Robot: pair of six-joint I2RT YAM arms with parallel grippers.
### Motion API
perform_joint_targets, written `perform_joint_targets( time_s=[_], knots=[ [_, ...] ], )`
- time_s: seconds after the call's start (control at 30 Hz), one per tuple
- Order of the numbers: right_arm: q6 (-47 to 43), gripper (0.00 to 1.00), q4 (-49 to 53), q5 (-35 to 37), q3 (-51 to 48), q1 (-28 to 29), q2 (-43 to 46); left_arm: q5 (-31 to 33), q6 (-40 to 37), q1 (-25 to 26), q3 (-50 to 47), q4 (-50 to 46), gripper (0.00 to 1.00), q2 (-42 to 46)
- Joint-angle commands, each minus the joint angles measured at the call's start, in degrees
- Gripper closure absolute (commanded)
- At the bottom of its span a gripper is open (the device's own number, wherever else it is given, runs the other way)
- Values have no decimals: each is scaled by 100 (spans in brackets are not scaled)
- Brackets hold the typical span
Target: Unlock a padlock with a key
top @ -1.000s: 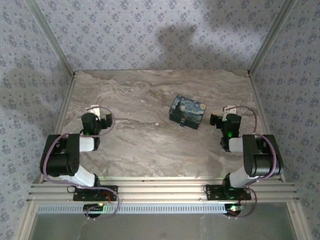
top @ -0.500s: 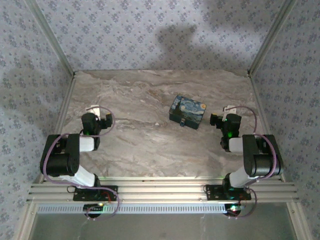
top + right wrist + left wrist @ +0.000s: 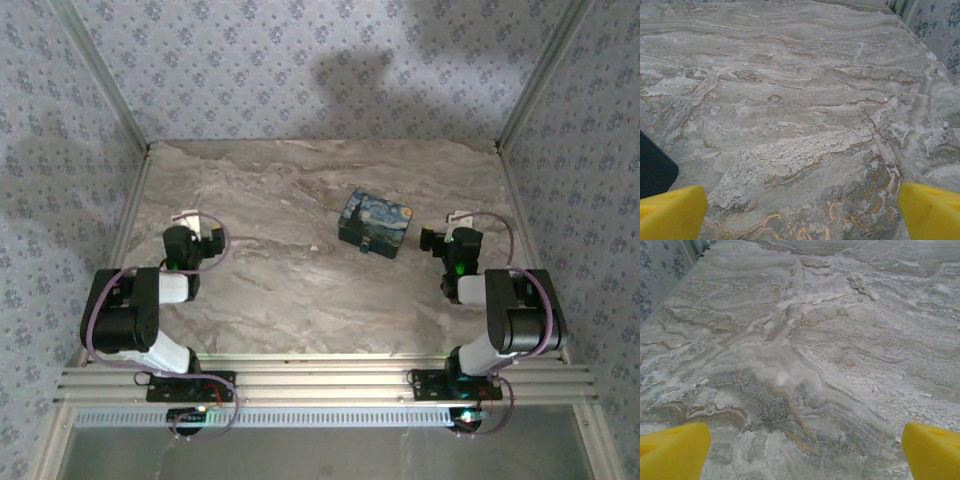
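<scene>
Task unstarted: left gripper [image 3: 805, 455] and right gripper [image 3: 802, 212] gape empty; next, reach the padlock [image 3: 376, 222] left of the right gripper.

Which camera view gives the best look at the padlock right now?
Top external: the padlock shows at the front clasp of the painted box on the table. The right wrist view catches a dark corner at its left edge, likely the box's side.
</scene>
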State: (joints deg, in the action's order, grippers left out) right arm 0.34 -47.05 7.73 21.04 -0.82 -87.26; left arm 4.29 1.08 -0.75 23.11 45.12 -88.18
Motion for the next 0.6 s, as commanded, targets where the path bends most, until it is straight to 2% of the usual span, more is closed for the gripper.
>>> perform_joint_targets(
  time_s=[0.0,0.07,0.13,0.2,0.3,0.33,0.47,0.57],
  knots=[
    [-19,0,-15,95,82,-12,122,-287,-55,14,185,-286,2,304],
    [22,0,540,213,233,-14,497,-202,52,20,591,-1411,2,707],
    [243,0,1733,342,621,-27,1028,-283,264,14,1061,-2459,2,1014],
    [1016,0,3099,411,1158,-114,1453,-539,567,24,1364,-2990,4,1201],
    [2122,0,5227,-245,2062,-257,1725,-939,1022,137,1893,-3716,9,1330],
    [2366,0,5616,-500,2257,-238,1718,-1077,1141,229,2127,-3981,11,1271],
    [3227,1,6230,-1086,2494,19,1499,-1484,1467,842,3191,-4855,18,685],
    [3518,12,6273,-1694,2642,222,1112,-2180,1849,1410,4160,-5230,31,-165]
  ],
)
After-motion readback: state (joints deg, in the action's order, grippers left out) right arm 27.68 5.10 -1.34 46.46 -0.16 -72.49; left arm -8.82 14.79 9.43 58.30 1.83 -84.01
